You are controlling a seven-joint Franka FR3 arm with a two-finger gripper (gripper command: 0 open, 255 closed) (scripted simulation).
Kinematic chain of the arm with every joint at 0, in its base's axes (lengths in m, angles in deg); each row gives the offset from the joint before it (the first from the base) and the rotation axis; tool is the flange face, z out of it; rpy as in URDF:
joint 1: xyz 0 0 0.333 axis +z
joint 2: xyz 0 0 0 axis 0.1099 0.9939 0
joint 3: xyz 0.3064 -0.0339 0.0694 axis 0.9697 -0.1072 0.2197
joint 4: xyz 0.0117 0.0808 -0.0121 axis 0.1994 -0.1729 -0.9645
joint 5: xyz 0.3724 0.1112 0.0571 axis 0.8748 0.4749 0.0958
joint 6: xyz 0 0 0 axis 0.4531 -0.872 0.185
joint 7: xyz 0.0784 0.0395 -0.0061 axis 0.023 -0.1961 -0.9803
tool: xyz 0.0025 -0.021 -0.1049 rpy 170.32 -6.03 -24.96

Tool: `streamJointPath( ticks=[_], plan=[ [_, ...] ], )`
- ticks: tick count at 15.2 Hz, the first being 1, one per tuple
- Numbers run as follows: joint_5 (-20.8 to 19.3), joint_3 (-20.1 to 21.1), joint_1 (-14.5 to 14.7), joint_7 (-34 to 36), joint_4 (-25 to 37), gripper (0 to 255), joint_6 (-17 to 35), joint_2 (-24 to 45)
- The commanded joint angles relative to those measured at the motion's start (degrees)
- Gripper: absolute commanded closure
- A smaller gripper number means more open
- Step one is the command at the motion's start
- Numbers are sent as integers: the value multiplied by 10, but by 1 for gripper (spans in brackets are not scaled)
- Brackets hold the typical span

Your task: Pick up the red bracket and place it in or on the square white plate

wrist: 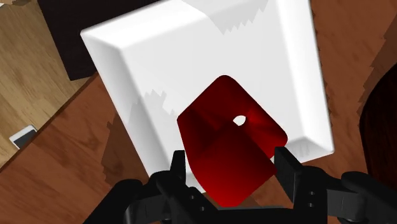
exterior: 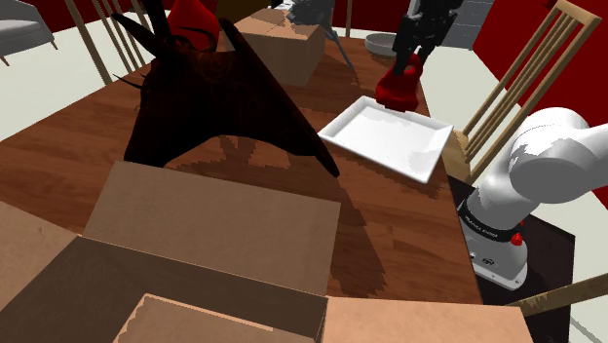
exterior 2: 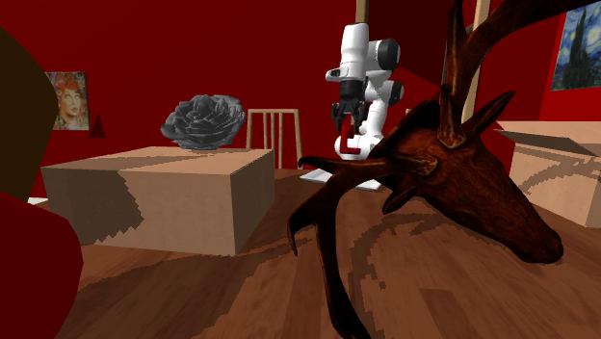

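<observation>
Fingers: I read the two black fingers (wrist: 287, 168) as closed on the red bracket (wrist: 224, 137). One presses on each side of its lower flap at a middling spread, and I see no gap between them and the part.
Gripper: The gripper (wrist: 230, 172) points down at the plate. In the shoulder view I see it hanging over the plate's far edge.
Red bracket: It is a bent piece with a small hole in its upper flap. It is carried in the grasp, off the table and over the plate.
Square white plate: The square white plate (wrist: 191, 57) lies under the bracket. From the wrist camera the bracket covers part of the plate's floor and one rim close to a corner, so I judge it sits over the edge region, not the middle.
Height: In the second exterior view the bracket looks to hang clear of the plate. I cannot tell how close.
Table: The wooden table (exterior: 399, 209) bears the plate. A dark deer head (exterior: 209, 97) stands close beside the plate, and a cardboard box (exterior: 214, 229) farther off.
Done: The pick-up and, by my reading, most of the carry.
Left: Nudge toward the plate's middle, lower, spread the fingers, and back away.
Risk: Letting go this near the rim could tip the bracket off onto the wood.
</observation>
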Motion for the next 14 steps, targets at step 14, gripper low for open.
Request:
streamJointPath(
  ticks=[14],
  plan=[
    [9,8,5,-1,-121,255,98,-23]
  ],
)
